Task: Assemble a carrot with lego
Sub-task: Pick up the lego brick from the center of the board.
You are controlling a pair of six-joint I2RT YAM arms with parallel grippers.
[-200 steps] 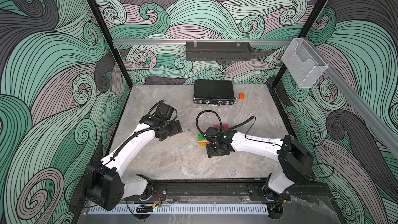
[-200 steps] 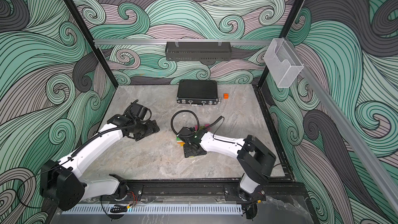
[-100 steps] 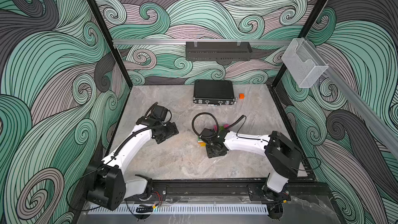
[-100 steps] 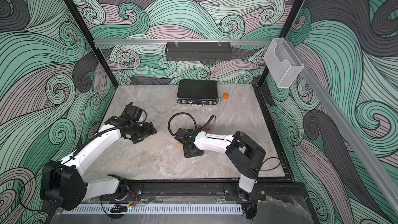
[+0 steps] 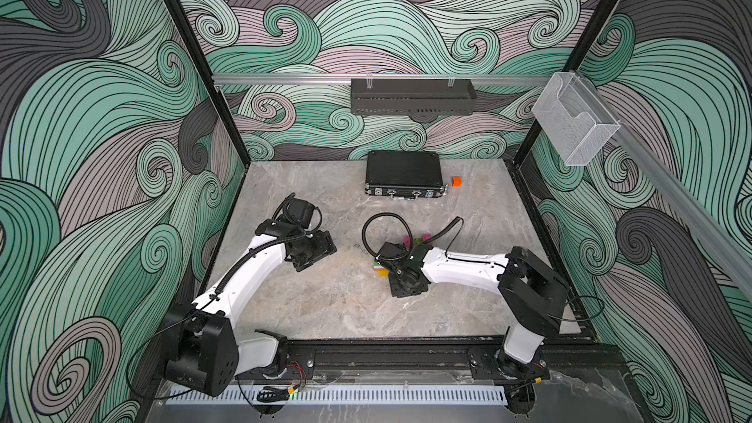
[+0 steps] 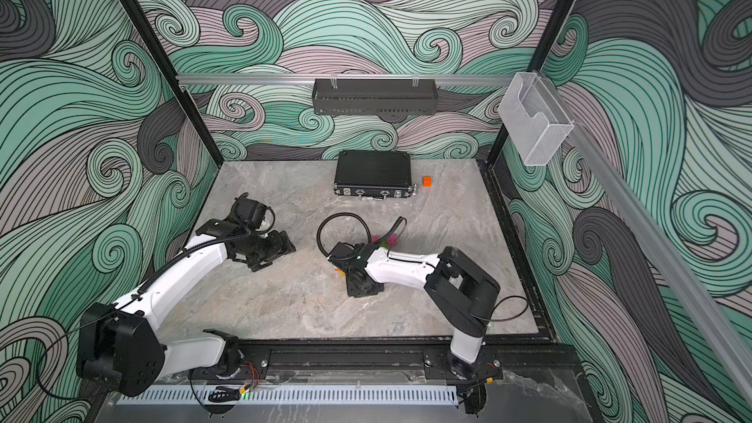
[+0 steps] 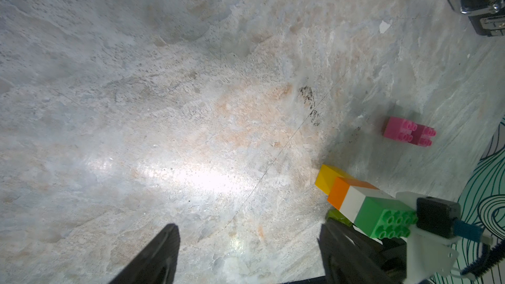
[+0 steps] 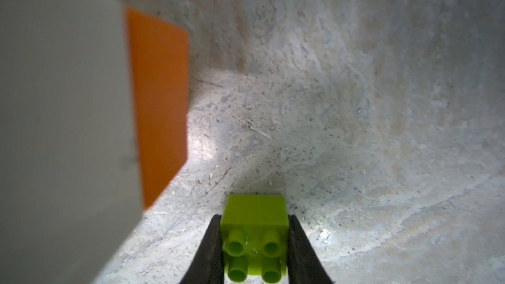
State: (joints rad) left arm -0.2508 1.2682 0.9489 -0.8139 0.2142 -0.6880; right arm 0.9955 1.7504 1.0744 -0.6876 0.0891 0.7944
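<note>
A joined stack of yellow, orange, white and dark green lego (image 7: 355,199) stands upright on the stone table; this is the carrot as it stands. In both top views my right arm covers most of it, leaving only an edge (image 5: 380,273). Two pink bricks (image 7: 408,135) lie together a little beyond it, seen also in a top view (image 5: 407,241). My right gripper (image 8: 255,218) is shut on a lime green brick (image 8: 255,214), studs facing the camera, low over the table beside the stack's orange (image 8: 161,105) and white bricks. My left gripper (image 7: 248,252) is open and holds nothing, left of the stack.
A flat black ribbed case (image 5: 403,172) lies at the back of the table with a small plain orange cube (image 5: 456,181) to its right. A black shelf (image 5: 413,96) hangs on the back wall and a clear bin (image 5: 573,124) on the right wall. Cable loops (image 5: 386,229) rise over my right wrist.
My right gripper has closed on the lime green brick and its arm has swung a little to the left. My left arm has hardly moved.
</note>
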